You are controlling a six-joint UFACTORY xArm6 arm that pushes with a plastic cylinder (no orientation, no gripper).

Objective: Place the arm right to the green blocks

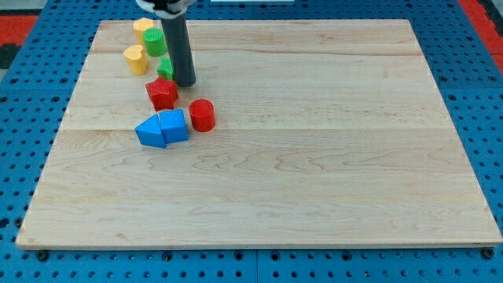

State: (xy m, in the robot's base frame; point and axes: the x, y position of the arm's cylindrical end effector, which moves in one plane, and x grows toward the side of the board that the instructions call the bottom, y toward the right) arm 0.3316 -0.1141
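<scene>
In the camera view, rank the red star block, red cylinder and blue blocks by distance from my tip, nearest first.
Measured from my tip:
1. Red star-shaped block, just below-left of it.
2. Red cylinder block, below, slightly toward the view's right.
3. Blue blocks, a touching pair, farthest, below and toward the view's left.

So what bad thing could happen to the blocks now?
My tip sits at the right side of a partly hidden green block, maybe touching, so a small slip toward the view's left could shove it. The red star-shaped block lies just below and left of my tip, so drifting down might knock it into the blue blocks. The green cylinder is close behind my rod and could get nudged.
</scene>
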